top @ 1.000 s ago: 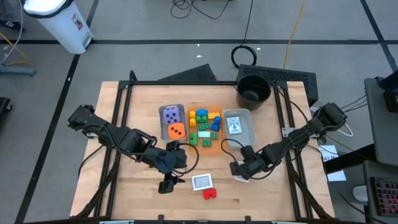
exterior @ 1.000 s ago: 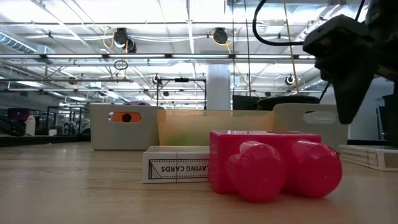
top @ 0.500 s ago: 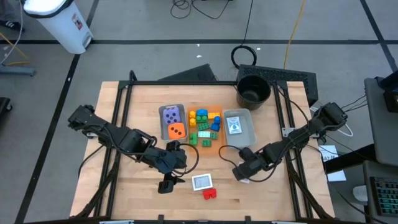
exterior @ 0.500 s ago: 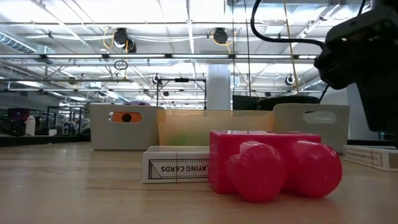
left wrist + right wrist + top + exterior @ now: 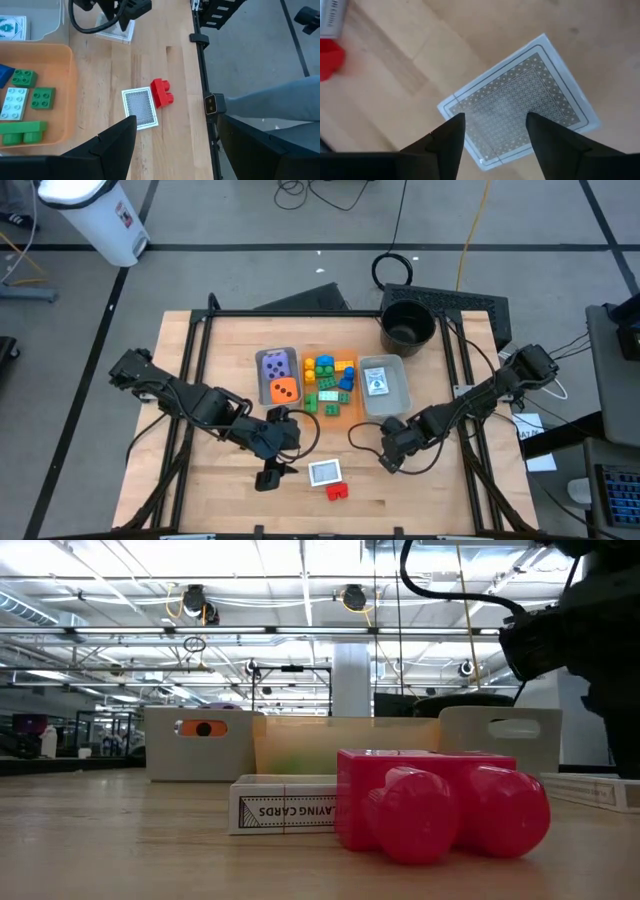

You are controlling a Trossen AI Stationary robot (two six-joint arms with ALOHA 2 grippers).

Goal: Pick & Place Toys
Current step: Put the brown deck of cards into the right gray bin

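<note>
A patterned whitish card (image 5: 520, 115) lies flat on the table. My right gripper (image 5: 495, 117) points down just above it, open, with one finger over each side of its near part. The left wrist view shows this gripper (image 5: 125, 10) over that card (image 5: 117, 31). A second card (image 5: 325, 472) and a red brick (image 5: 338, 491) lie near the front edge. My left gripper (image 5: 270, 477) hangs open and empty to their left, above the table. Several bricks lie in the orange tray (image 5: 347, 412), and two dice sit in a grey tray (image 5: 262, 376).
A grey tray (image 5: 400, 395) holding a card stands right of the orange tray. A black round bucket (image 5: 408, 326) stands at the far right. In the low view the red brick (image 5: 440, 805) and the card pack (image 5: 285, 808) sit in front of the trays.
My right gripper has rolled about the line it points along above the card and has sunk a little toward it. The card, the red brick and the trays have stayed where they were.
</note>
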